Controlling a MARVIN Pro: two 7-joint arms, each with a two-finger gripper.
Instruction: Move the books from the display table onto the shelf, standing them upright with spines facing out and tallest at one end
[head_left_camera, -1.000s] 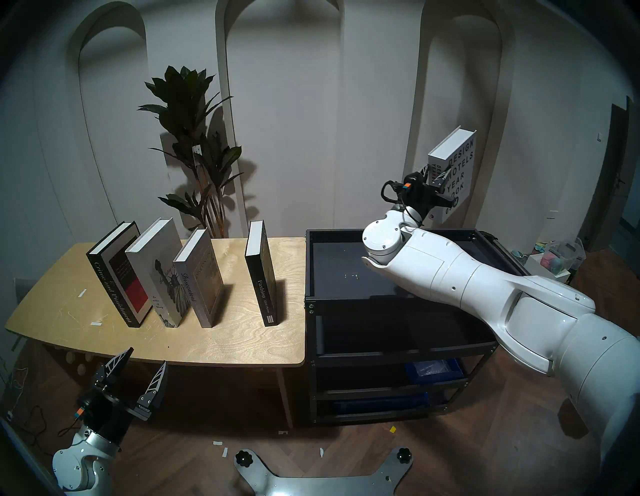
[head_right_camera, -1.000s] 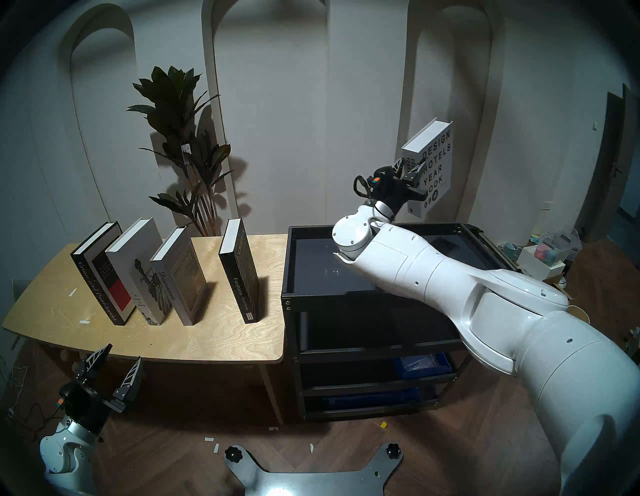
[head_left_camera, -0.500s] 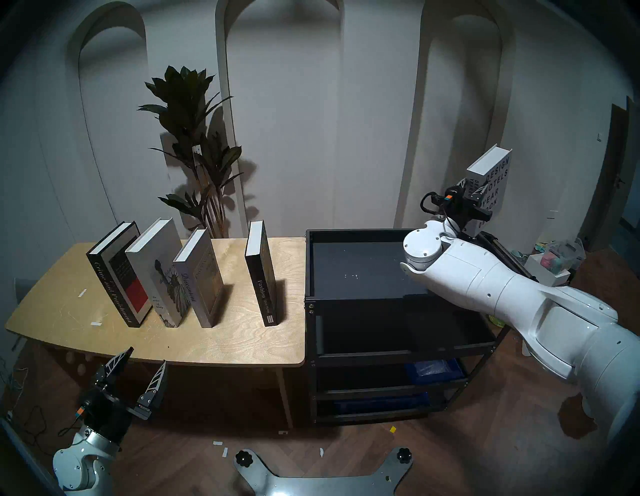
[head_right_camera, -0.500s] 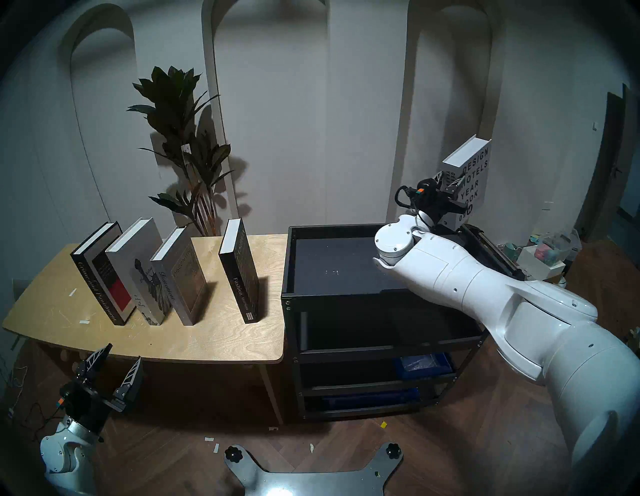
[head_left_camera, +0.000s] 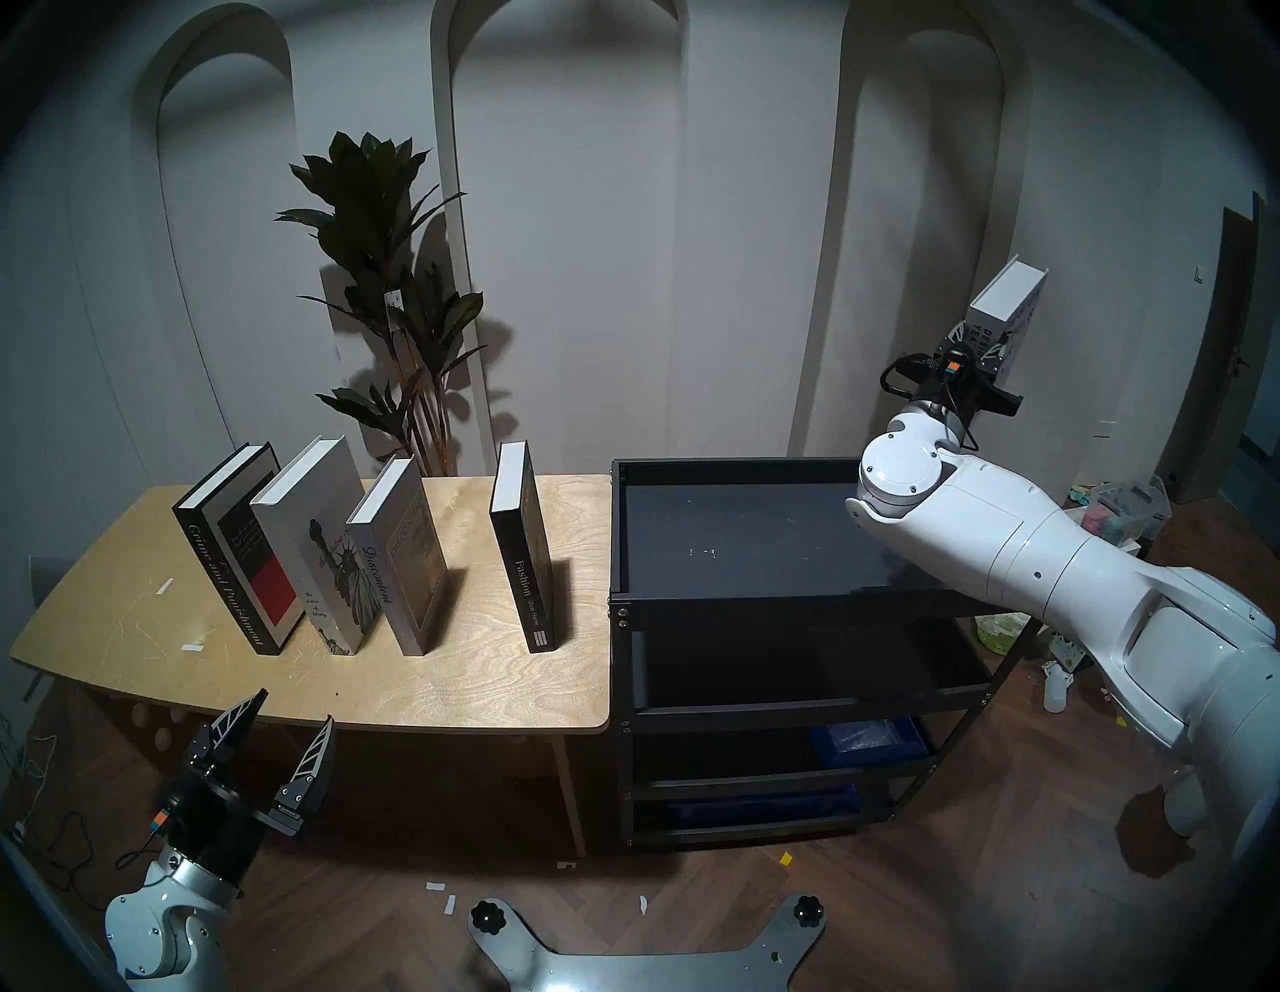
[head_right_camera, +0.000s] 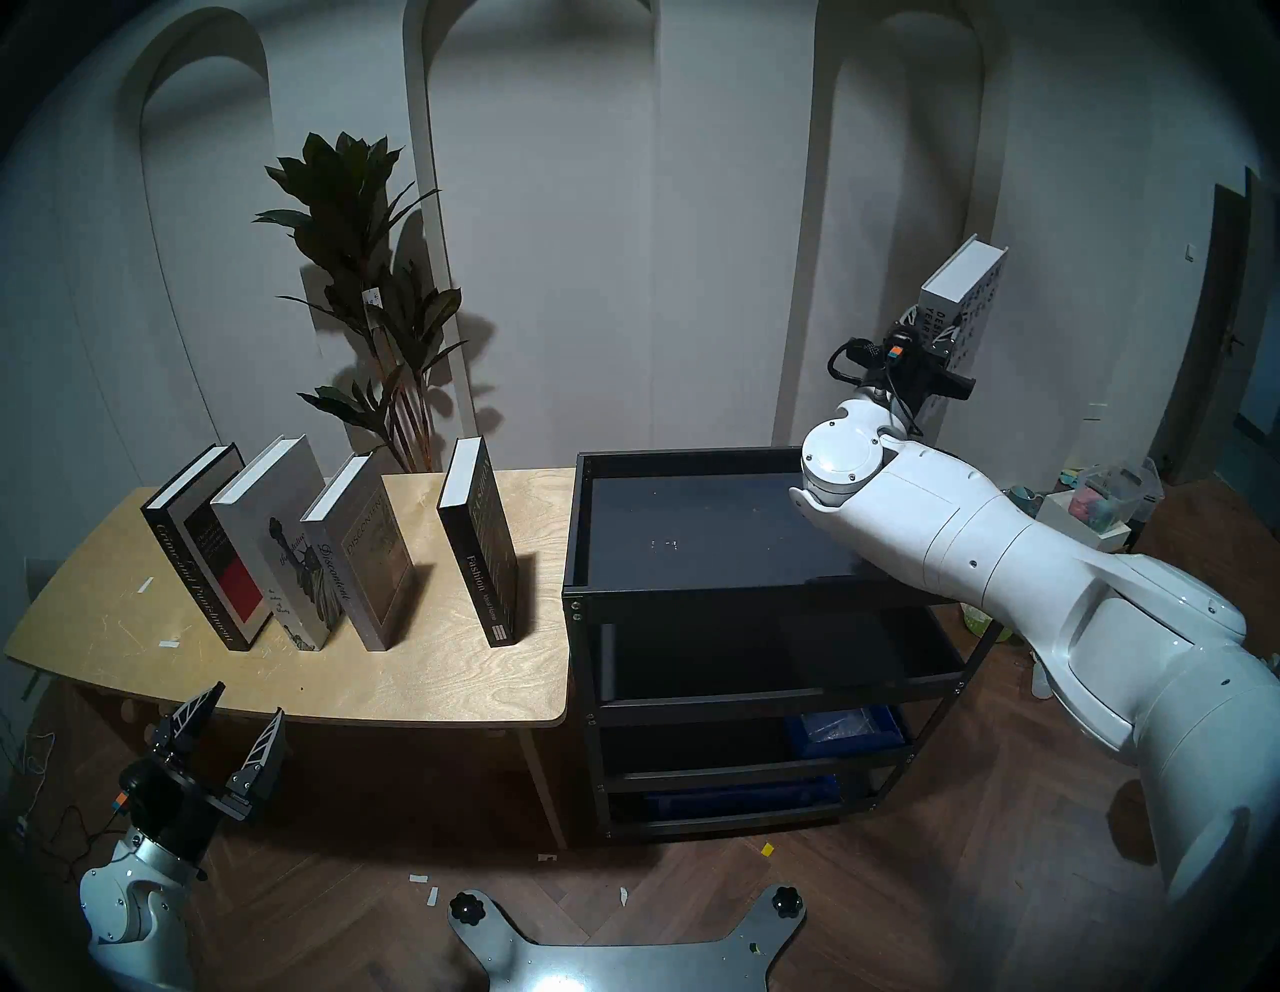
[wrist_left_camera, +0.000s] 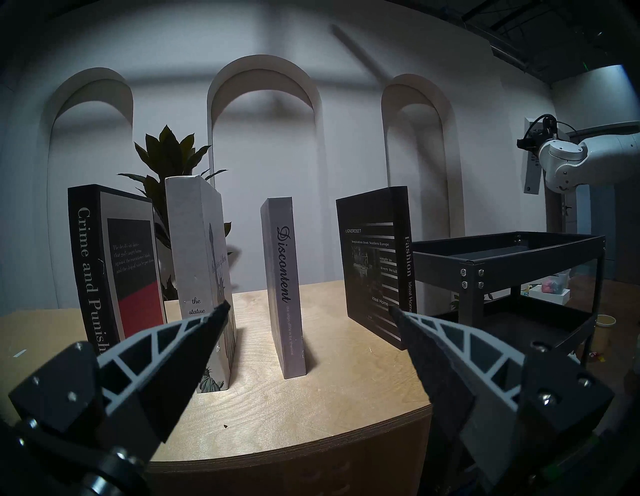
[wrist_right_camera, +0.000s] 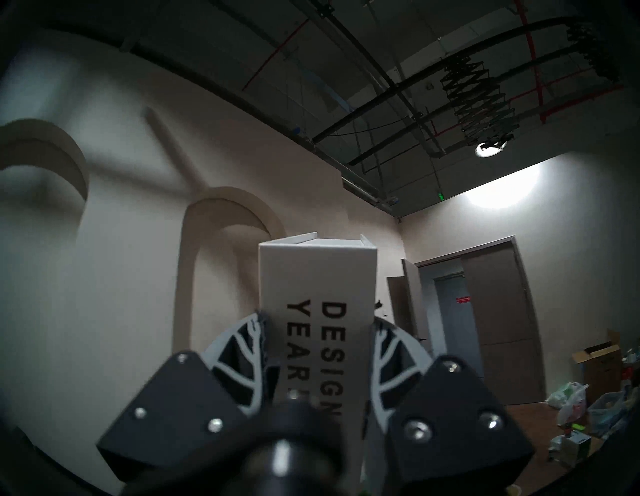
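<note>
Four books stand upright on the display table (head_left_camera: 450, 682), left to right: black "Crime and Punishment" (head_left_camera: 228, 547), the white Statue of Liberty book (head_left_camera: 315, 540), grey "Discontent" (head_left_camera: 398, 554) and black "Fashion" (head_left_camera: 523, 547). My right gripper (head_left_camera: 975, 344) is shut on the spine end of the white "Design Hotels Yearbook" (head_left_camera: 1004, 305), holding it upright in the air beyond the far right corner of the black shelf (head_left_camera: 727, 601). The right wrist view shows both fingers (wrist_right_camera: 242, 343) pressed on that book (wrist_right_camera: 317, 273). My left gripper (head_left_camera: 296, 706) hangs open, holding nothing, in front of the table's front edge, higher than the table top.
A tall potted plant (head_left_camera: 388, 277) stands behind the table. The shelf's top tier is bare, and its lower tiers hold blue bins (head_left_camera: 866, 741). Boxes and bags (head_left_camera: 1122, 512) clutter the floor to the right. My base plate (head_left_camera: 644, 959) lies in front.
My right arm has carried the white book to the right, from over the shelf's back edge to beyond its far right corner, and turned it more edge-on. The left arm has stayed still.
</note>
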